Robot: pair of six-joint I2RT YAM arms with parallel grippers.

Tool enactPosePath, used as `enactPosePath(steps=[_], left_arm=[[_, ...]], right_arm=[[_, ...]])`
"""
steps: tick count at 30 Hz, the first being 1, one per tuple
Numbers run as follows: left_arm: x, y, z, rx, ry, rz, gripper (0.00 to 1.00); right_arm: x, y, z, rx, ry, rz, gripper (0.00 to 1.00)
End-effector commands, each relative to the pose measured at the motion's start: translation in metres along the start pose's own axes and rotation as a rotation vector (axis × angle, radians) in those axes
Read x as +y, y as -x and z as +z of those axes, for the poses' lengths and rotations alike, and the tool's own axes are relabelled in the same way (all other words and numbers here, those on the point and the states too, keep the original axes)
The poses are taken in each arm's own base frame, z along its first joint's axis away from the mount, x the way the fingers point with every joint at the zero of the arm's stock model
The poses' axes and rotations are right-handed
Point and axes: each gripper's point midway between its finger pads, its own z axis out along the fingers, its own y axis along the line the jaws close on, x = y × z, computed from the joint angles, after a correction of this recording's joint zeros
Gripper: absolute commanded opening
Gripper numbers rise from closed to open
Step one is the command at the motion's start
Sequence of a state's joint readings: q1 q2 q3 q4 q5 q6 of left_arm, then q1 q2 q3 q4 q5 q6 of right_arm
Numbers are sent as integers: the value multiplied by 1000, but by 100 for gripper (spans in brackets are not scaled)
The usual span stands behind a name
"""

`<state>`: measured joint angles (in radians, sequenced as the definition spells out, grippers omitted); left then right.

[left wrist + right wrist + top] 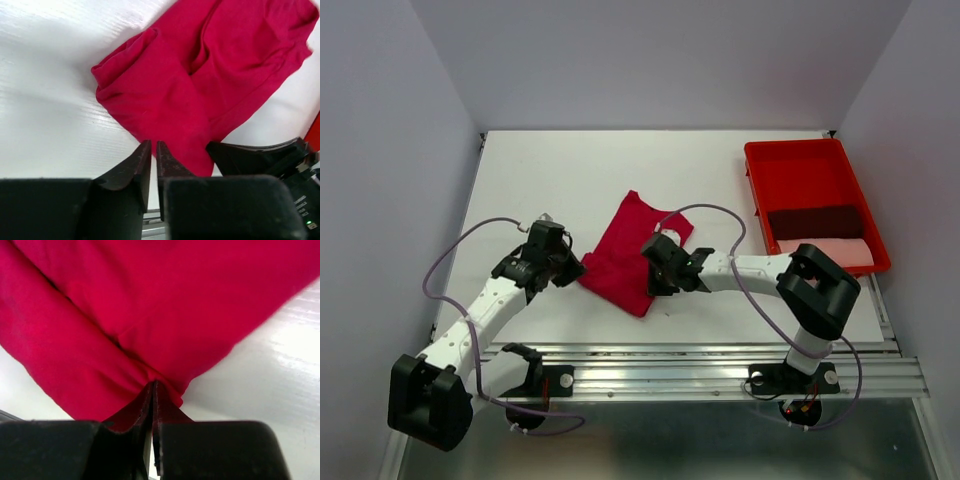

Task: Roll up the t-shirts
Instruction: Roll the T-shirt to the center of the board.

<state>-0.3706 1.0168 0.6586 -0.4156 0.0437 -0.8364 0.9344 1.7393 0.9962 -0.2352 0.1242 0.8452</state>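
Note:
The crimson t-shirt (630,255) lies folded into a compact slanted shape on the white table. My left gripper (572,268) sits at its near-left edge. In the left wrist view its tips (153,144) stand a narrow gap apart with only table between them, and the t-shirt (210,75) lies just beyond. My right gripper (652,276) is on the t-shirt's right edge. In the right wrist view its jaws (153,383) are pressed together on a pucker of the cloth (150,305). A dark maroon t-shirt (815,222) and a pale pink one (825,250) lie rolled in the tray.
The red plastic tray (753,185) stands at the back right, close to the right arm's elbow (817,285). White walls close in the table on both sides and at the back. A metal rail (700,365) runs along the near edge.

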Motion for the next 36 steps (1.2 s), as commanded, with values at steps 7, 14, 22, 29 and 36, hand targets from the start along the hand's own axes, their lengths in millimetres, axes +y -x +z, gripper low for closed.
enactPosePath(steps=[7, 14, 22, 29, 36], left_arm=[[13, 34, -23, -126, 39, -30, 39], [25, 46, -14, -94, 65, -37, 48], [29, 55, -9, -80, 65, -54, 55], [39, 53, -6, -71, 74, -94, 55], [39, 41, -1, -41, 42, -122, 80]], right_arm=[[10, 52, -56, -195, -113, -322, 34], [54, 16, -78, -198, -30, -746, 68], [67, -10, -64, -208, -74, -966, 68], [65, -23, -44, -195, -100, -1042, 67], [57, -35, -23, -180, -104, -1051, 63]])
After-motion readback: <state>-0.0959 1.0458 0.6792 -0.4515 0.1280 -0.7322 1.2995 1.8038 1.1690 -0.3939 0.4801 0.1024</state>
